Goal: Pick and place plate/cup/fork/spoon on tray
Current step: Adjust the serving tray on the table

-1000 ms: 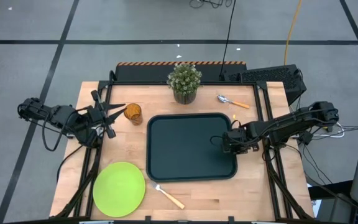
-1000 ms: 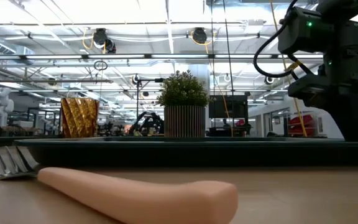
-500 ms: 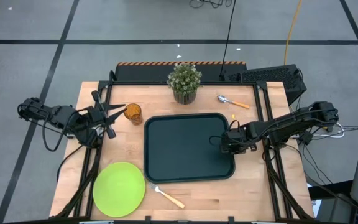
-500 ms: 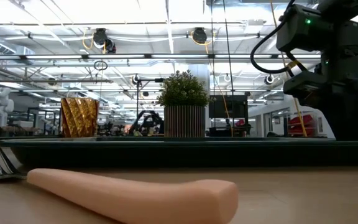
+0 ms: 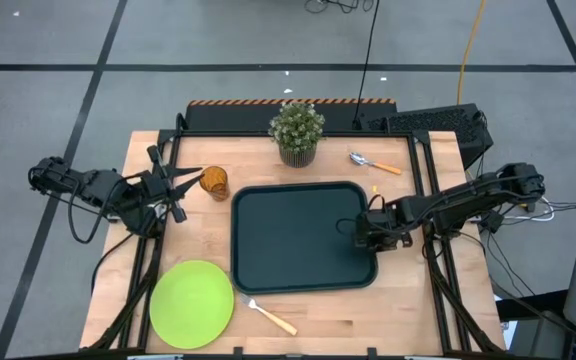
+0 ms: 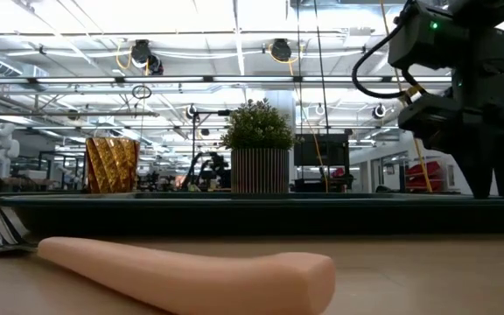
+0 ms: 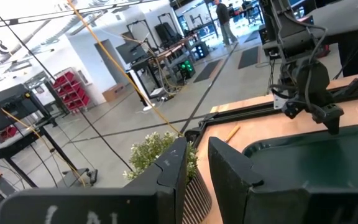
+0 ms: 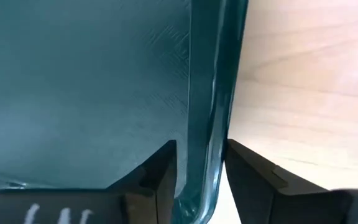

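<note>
The tray (image 5: 303, 236) lies mid-table, its right rim between the parted fingers of the right gripper (image 8: 201, 163) (they straddle the edge without pinching it). If that arm lifts off crooked, a finger could catch the rim and drag the tray toward the fork (image 5: 272, 316) just beside its near edge. The left gripper (image 5: 190, 178) hovers slightly open, well higher than the cup (image 5: 214, 182).

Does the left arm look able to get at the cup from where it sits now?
Probably yes. The left gripper sits slightly open on the table's left side, its fingers pointing level across the table, well higher than the cup, with nothing between them. The potted plant and tray stand clear of that path.
</note>
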You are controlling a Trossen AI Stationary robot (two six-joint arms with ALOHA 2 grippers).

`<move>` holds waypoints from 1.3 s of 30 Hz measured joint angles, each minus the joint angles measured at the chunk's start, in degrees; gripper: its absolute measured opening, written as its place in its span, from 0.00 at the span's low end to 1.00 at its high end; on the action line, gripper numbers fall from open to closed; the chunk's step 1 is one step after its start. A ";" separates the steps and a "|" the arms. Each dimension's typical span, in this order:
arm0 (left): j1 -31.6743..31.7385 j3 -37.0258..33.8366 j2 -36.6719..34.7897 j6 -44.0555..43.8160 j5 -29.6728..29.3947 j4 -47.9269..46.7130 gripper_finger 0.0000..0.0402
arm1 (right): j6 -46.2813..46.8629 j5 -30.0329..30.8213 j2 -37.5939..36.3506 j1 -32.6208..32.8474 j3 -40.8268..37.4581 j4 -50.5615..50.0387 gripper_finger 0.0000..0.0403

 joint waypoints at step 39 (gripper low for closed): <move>0.00 0.00 0.01 -0.09 -0.01 -0.20 0.18 | -9.47 17.68 -18.17 -1.18 0.11 -2.76 0.27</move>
